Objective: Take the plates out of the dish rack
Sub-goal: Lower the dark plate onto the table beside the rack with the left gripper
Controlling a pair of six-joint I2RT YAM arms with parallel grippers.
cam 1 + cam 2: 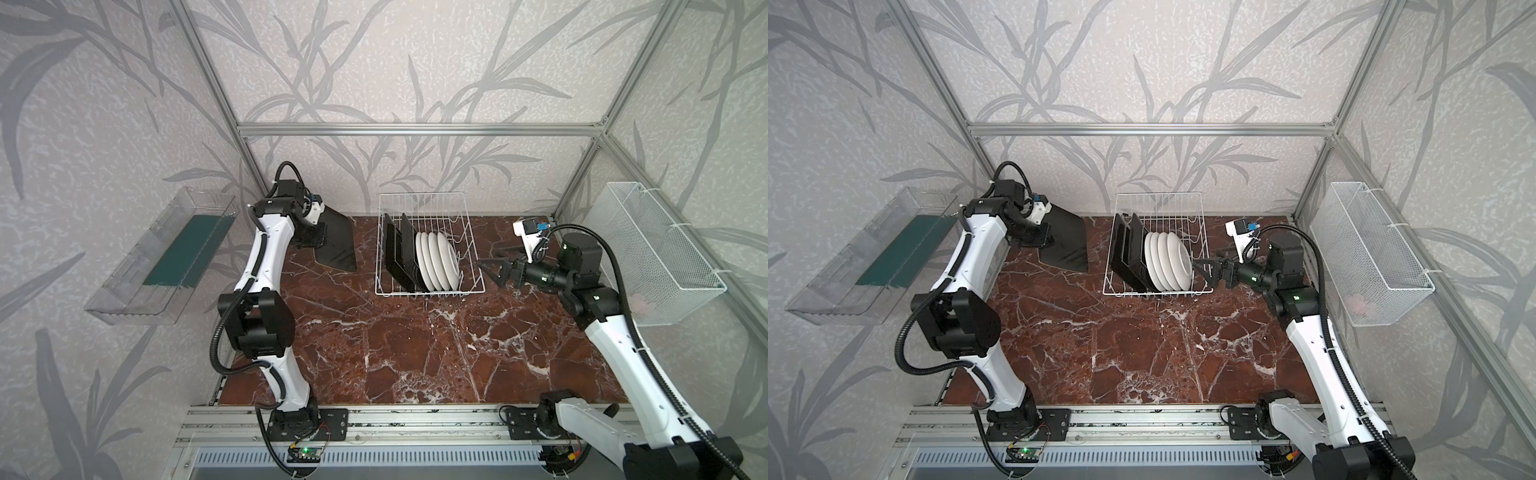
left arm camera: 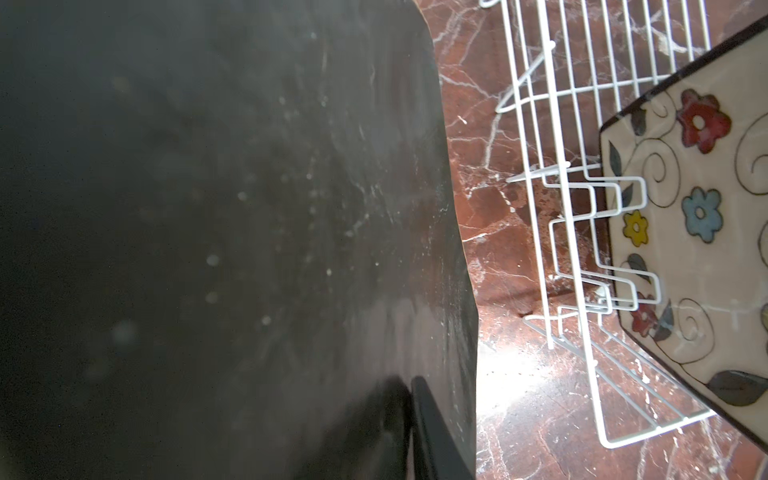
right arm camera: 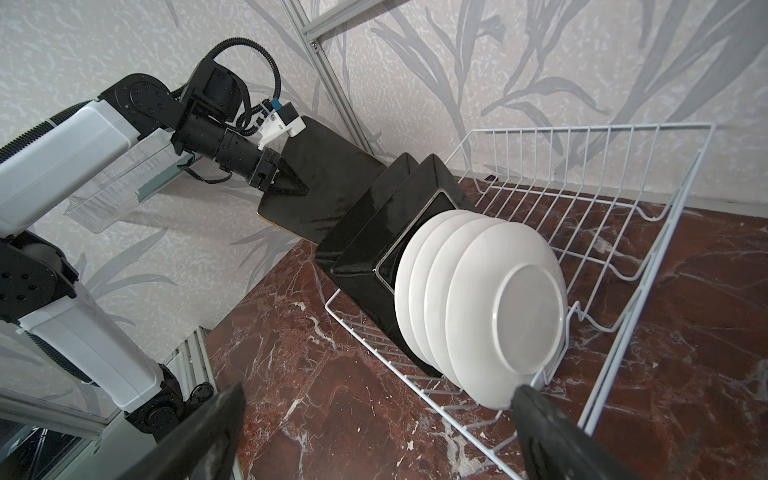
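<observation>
— Round white plates [image 1: 436,259], whereabouts, and among what?
— On edge in a row of four inside the white wire dish rack [image 1: 428,293], at the back of the red marble tabletop [image 1: 415,353]. Packed against two black-backed square plates [image 1: 397,253] just to their left, also upright. Farther off, a clear plastic tray [image 1: 120,291] with a green sheet on the left wall and a white fine-mesh basket [image 1: 656,257] on the right wall, both well apart from the rack.
— Anything in the way?
— Only the rack's own wire side and upright tines, on the right of the nearest round plate.
— Right gripper [image 1: 490,272]?
— Just off the rack's right side, pointed at that nearest plate, spread wide, clasping nothing. One fingertip [image 3: 528,403] close by the plate's lower rim in the right wrist view; touching or not, cannot tell.
— And the left gripper [image 3: 295,185]?
— Clenched on the edge of a third square plate [image 1: 338,241], out of the rack, just beside its left side but apart from it, tilted, black back upward.
</observation>
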